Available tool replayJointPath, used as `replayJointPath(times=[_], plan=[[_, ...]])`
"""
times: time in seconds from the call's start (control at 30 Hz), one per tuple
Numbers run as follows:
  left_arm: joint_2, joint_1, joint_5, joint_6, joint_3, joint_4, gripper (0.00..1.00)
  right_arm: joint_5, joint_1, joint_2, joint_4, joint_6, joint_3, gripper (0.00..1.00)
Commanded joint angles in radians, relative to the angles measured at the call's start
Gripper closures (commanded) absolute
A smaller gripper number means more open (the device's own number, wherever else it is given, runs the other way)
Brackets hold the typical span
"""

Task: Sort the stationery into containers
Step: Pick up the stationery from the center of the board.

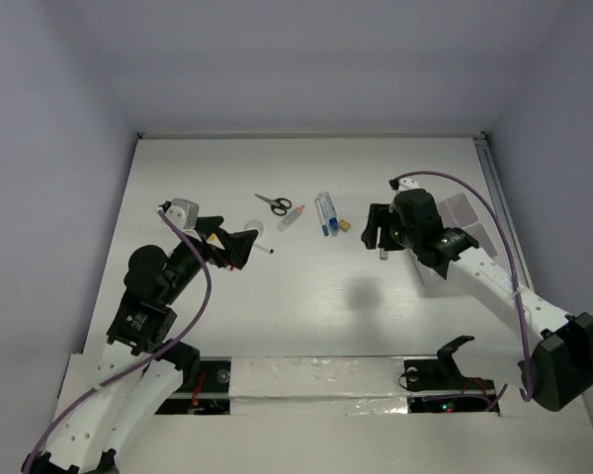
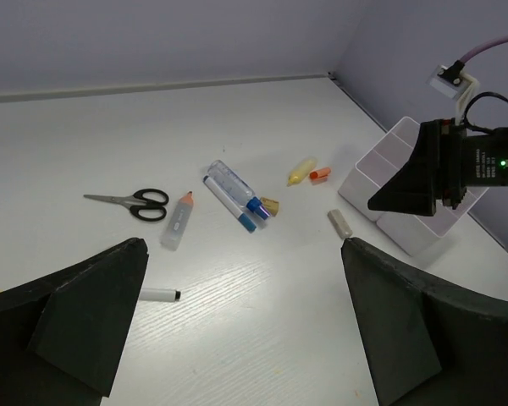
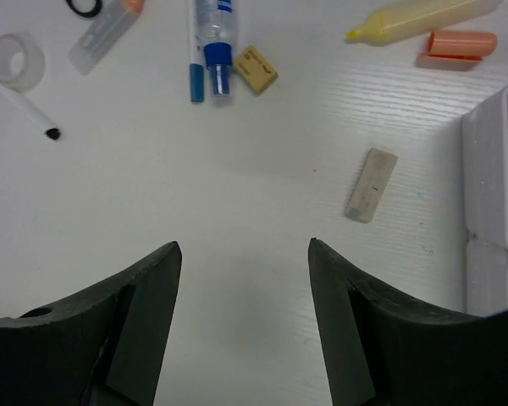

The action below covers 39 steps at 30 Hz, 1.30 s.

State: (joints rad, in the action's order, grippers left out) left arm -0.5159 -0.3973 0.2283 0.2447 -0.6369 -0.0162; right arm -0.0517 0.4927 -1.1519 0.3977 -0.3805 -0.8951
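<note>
Both arms reach over the white bench (image 1: 306, 296) and neither holds anything. The left gripper (image 2: 245, 338) has its jaws spread wide with only bare bench between them. The white pen with black tip (image 2: 159, 294) lies just beside its left finger, and a clear tape ring (image 3: 15, 61) touches the pen's other end.

The right gripper (image 3: 245, 321) is also parted and empty. It hangs near a small pale grey stick (image 3: 371, 184).

The rest of the stationery lies loose in a row across the middle of the bench:
- black-handled scissors (image 2: 131, 201)
- the white orange-capped tube (image 2: 176, 222)
- a blue-and-white pen and a clear blue-capped bottle side by side
- a tan eraser (image 3: 256, 69) beside the bottle's cap
- a yellow highlighter body (image 3: 423, 17) with its orange cap (image 3: 461, 44) just beside it

The white containers (image 2: 374, 203) stand to the right, partly behind the right arm. What they hold cannot be made out.
</note>
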Motion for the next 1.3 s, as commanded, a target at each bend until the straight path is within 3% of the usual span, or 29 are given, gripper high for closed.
replayJointPath(times=[0.0, 0.2, 0.37, 0.73, 0.97, 1.13, 1.27], plan=[[-0.001, 0.006, 0.016, -0.01, -0.041, -0.041, 0.01, -0.128, 0.007, -0.041, 0.035, 0.005, -0.045, 0.33], [-0.015, 0.006, 0.013, -0.016, -0.044, -0.034, 0.01, -0.226, 0.007, -0.136, 0.064, -0.015, -0.034, 0.44], [-0.035, -0.014, 0.013, -0.016, -0.043, -0.036, 0.01, -0.25, -0.014, -0.241, 0.03, -0.035, -0.019, 0.44], [-0.039, -0.014, 0.011, -0.021, -0.043, -0.03, 0.01, -0.142, -0.137, -0.396, -0.028, -0.011, -0.05, 0.42], [-0.044, -0.014, 0.014, -0.024, -0.046, -0.031, 0.01, -0.103, -0.137, -0.477, -0.043, -0.009, -0.087, 0.5], [-0.039, -0.014, 0.013, -0.025, -0.047, -0.028, 0.01, -0.093, -0.137, -0.522, -0.046, -0.009, -0.102, 0.68], [-0.029, -0.014, 0.005, -0.028, -0.046, -0.025, 0.01, -0.093, -0.137, -0.496, -0.086, 0.002, -0.094, 0.94]])
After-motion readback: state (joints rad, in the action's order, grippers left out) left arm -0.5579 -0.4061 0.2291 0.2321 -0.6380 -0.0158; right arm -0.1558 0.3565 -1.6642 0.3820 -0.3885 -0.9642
